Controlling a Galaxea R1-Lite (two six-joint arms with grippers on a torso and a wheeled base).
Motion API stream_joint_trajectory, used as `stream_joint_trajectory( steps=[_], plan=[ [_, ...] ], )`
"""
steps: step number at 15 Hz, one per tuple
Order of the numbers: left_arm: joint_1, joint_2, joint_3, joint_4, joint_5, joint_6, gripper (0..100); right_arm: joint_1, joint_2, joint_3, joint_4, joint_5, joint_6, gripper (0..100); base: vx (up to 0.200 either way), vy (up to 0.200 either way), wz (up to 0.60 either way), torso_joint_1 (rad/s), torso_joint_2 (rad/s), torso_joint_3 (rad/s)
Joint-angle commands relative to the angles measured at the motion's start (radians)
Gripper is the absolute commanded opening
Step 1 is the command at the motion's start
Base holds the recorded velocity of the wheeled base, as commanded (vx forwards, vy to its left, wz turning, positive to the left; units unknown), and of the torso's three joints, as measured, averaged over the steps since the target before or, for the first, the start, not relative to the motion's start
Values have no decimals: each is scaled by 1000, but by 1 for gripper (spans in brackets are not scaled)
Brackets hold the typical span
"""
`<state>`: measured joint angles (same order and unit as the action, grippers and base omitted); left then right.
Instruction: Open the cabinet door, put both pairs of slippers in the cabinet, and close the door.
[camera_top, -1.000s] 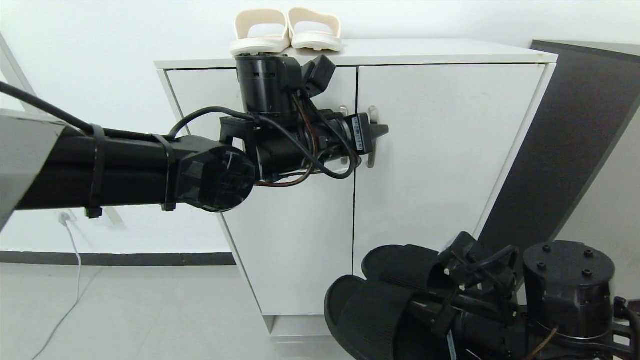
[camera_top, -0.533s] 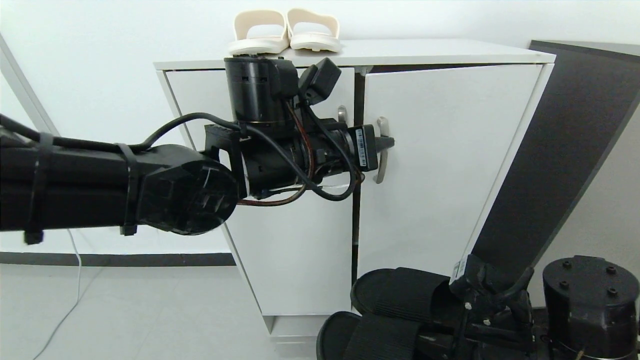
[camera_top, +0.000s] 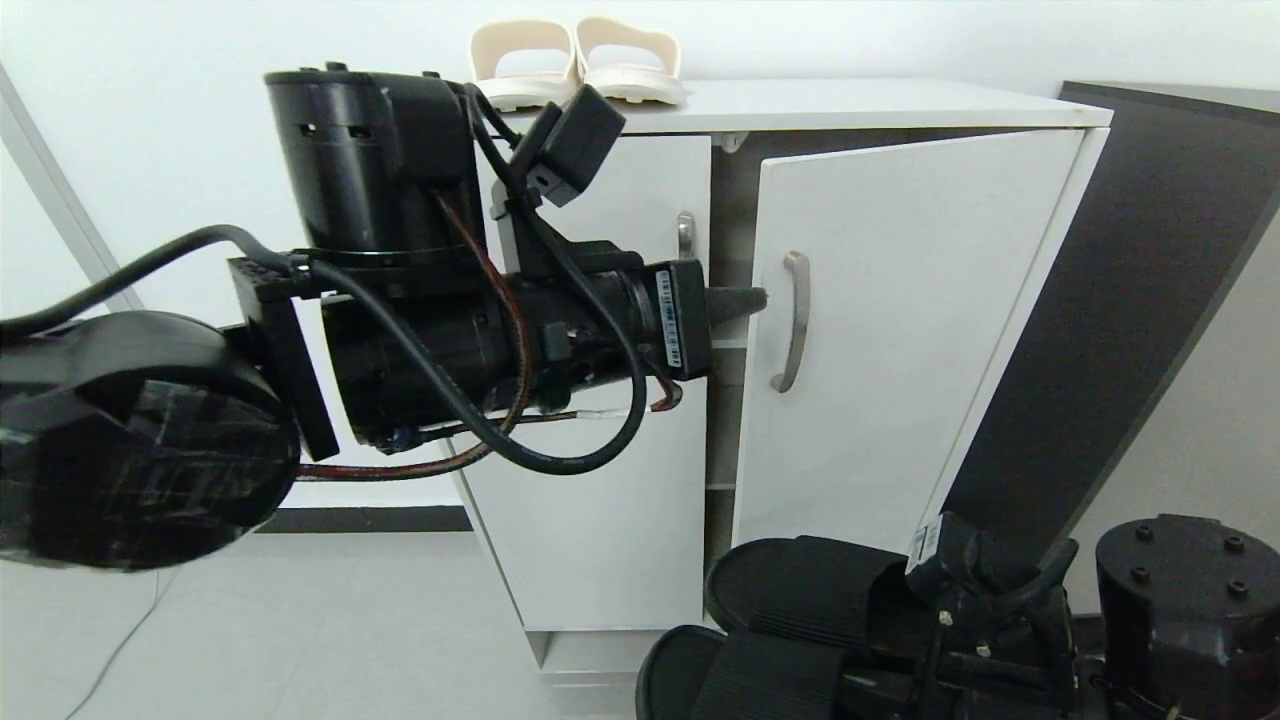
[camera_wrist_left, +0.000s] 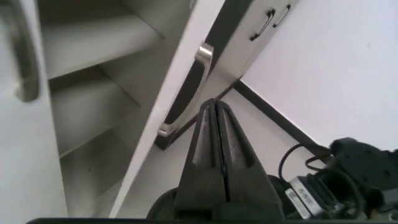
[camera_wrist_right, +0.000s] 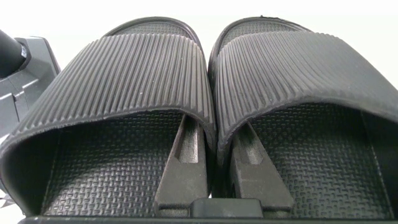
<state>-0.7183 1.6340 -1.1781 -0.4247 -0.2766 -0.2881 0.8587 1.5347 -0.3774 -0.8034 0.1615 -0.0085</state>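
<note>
**Black slippers** (camera_top: 790, 590): one pair, ribbed straps, textured footbeds. Hung low before the cabinet (camera_top: 880, 100), on the robot's right, side by side and touching. Clamped by right tool (camera_wrist_right: 216, 134), one finger slid inside each slipper, adjoining inner walls pinched between. Judged light, soft and springy, and liable to flex or splay apart if the grip slackened. Best taken as here, at the paired inner walls under the straps, both carried at once.

**Cream slippers** (camera_top: 575, 60): second pair, thick moulded soles. Sat on top of the cabinet above the left door (camera_top: 600, 540), side by side, untouched. Likely light and somewhat stiffer. Same hold between the two advised.

**Right door** (camera_top: 900, 330): stood partly open, with a dark gap beside the left door and shelves (camera_wrist_left: 93, 37) within. Bar handle (camera_top: 793, 320) upright near the free edge. Judged a rigid panel, easy on its hinges. Probably needed a wider swing before the slippers could pass.

**Left tool** (camera_top: 745, 298): closed tight, nothing held. Pointed at the gap, tip just beside the right door's free edge, short of the bar handle. Contact with the door not determinable.
</note>
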Motion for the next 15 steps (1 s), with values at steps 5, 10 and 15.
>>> stream_joint_trajectory(
  steps=[5,10,15],
  plan=[
    [91,105,-106,-59,-4,-48,0,0,1,-1,3,-5,-1,0,0,0,0,0,0,0],
    [85,202,-212,-74,-26,-57,0,0,12,-1,7,-7,-1,0,0,0,0,0,0,0],
    [82,211,-219,-75,-29,-56,0,40,12,0,26,-8,1,0,-120,0,0,2,1,0]
  ],
)
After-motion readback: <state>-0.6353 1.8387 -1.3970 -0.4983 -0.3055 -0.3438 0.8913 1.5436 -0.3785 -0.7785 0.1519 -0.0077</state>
